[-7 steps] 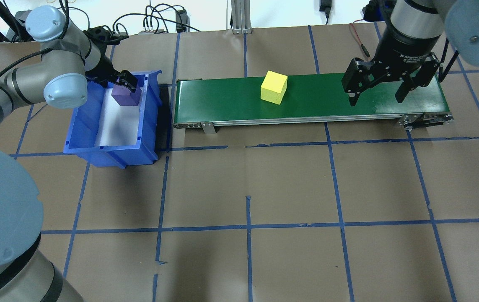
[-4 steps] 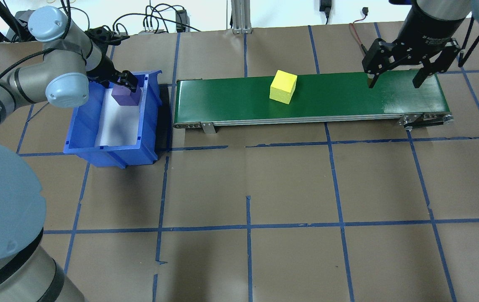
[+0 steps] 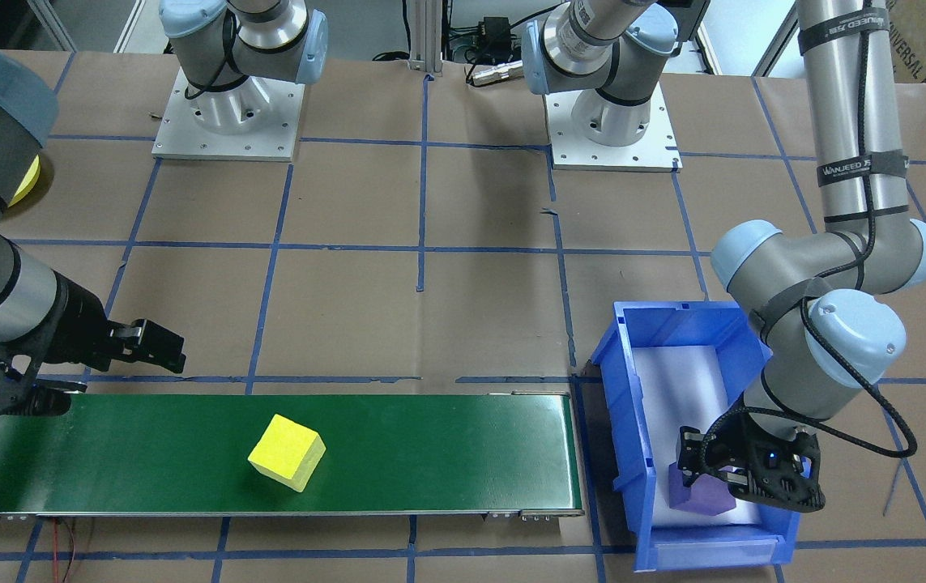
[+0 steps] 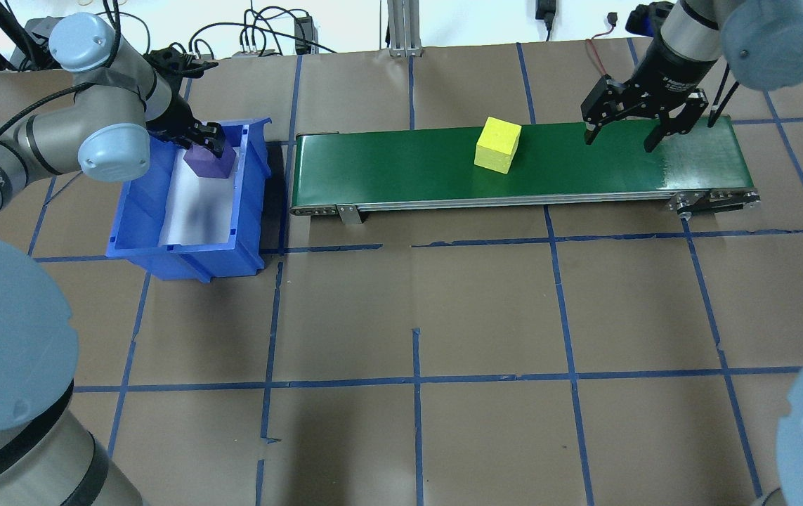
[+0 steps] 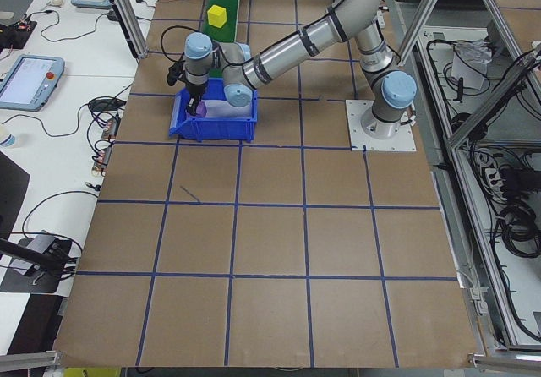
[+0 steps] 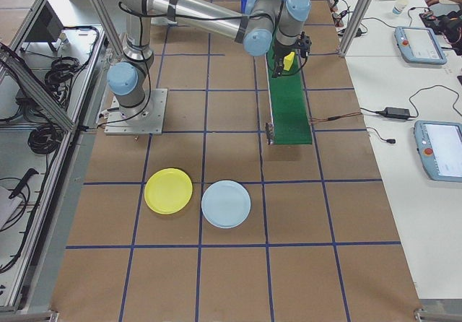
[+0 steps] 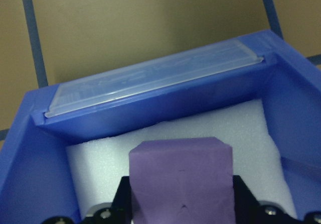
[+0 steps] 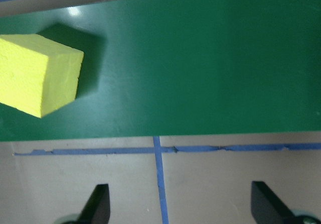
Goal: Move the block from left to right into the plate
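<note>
A yellow block (image 4: 497,145) (image 3: 287,452) (image 8: 37,73) rides on the green conveyor belt (image 4: 401,176), a little left of its middle. My right gripper (image 4: 619,143) (image 3: 118,380) hangs open over the belt's right end, to the right of that block and apart from it. A purple block (image 4: 208,163) (image 7: 181,179) (image 3: 697,495) sits low in the blue bin (image 4: 183,246), at its far end. My left gripper (image 4: 210,146) is shut on this block. The yellow plate (image 6: 168,190) lies on the table at the robot's right, well away from the belt.
A light blue plate (image 6: 226,203) lies beside the yellow one. White foam (image 7: 241,128) lines the bin's floor. The bin stands just off the belt's left end. Brown paper with blue tape lines covers the table (image 4: 415,309).
The yellow block has travelled right along the belt. My right gripper rose toward the far right, then came back left and down over the belt, still open. The left gripper sank slightly and closed on the purple block.
</note>
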### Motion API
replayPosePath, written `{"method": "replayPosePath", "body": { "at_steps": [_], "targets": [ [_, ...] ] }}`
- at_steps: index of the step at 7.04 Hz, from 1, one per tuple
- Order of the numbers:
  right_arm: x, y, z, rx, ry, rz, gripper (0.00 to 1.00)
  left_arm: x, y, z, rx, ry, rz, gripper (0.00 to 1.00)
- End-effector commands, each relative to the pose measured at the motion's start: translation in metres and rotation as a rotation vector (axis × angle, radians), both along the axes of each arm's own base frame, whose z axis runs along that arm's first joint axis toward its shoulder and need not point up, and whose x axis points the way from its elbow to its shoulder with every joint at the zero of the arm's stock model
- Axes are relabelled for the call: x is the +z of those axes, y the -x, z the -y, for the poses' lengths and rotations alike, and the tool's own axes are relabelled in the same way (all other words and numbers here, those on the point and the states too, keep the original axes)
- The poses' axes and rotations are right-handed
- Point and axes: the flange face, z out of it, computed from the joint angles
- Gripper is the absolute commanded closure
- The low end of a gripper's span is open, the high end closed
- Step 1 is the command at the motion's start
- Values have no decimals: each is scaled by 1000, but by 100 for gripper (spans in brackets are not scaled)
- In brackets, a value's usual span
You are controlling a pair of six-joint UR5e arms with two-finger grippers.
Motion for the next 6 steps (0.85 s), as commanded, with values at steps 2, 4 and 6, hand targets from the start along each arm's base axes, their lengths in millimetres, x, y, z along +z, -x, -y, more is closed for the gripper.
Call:
{"method": "replayPosePath", "body": {
  "at_steps": [2,4,6],
  "targets": [
    [-42,22,33,-63,109,188,0,116,8,-31,-5,126,30,54],
    [-57,28,39,-80,134,239,0,185,38,-65,-31,172,28,54],
    [-72,34,43,-94,179,298,0,184,101,-73,-25,179,-14,54]
  ]
}}
